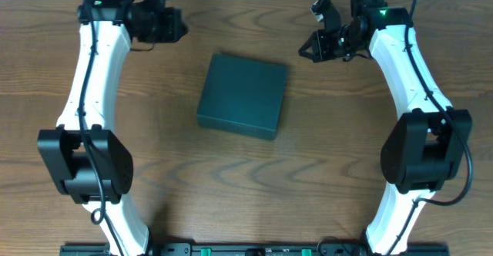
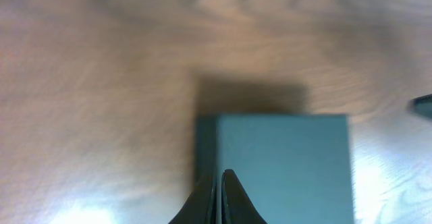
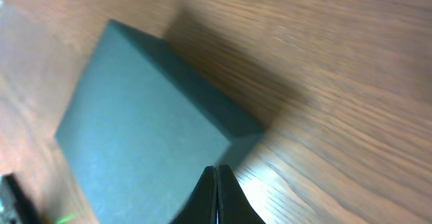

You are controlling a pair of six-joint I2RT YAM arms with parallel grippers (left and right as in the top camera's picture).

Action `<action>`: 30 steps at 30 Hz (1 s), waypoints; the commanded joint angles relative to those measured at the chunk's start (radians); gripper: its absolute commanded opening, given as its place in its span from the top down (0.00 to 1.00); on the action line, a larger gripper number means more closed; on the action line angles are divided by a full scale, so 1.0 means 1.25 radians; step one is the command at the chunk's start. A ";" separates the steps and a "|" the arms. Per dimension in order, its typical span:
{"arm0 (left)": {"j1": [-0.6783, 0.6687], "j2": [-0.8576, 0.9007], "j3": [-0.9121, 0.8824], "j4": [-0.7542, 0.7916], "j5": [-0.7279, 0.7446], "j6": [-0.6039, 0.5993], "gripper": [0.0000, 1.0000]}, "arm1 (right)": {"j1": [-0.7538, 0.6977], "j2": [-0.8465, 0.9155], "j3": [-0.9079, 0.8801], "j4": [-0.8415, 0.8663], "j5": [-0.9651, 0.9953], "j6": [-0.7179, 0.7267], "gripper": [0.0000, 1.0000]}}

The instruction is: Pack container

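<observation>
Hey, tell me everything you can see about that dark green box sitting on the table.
The container is a dark teal-green, matte, roughly square box, low and flat-topped, looking like card. Its lid is shut; no seam or hinge shows. It lies flat near the middle of the wooden table, turned slightly askew to the table's edge, casting a soft shadow. Only the table touches it: the left gripper and right gripper are both apart from it, shut.

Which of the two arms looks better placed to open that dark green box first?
Probably the right: the right gripper, shut, is nearer the closed dark teal-green square box than the left gripper.
</observation>
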 commanded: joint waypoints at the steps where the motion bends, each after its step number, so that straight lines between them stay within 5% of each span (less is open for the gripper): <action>1: 0.034 -0.008 -0.041 -0.017 -0.057 0.009 0.94 | 0.002 -0.024 -0.009 0.001 0.063 0.056 0.99; 15: 0.008 -0.008 -0.439 0.176 0.071 -0.096 0.94 | 0.056 -0.022 -0.246 0.123 0.023 0.126 0.99; 30: -0.073 -0.008 -0.468 0.175 0.111 -0.099 0.94 | 0.115 -0.022 -0.262 0.224 0.060 0.142 0.99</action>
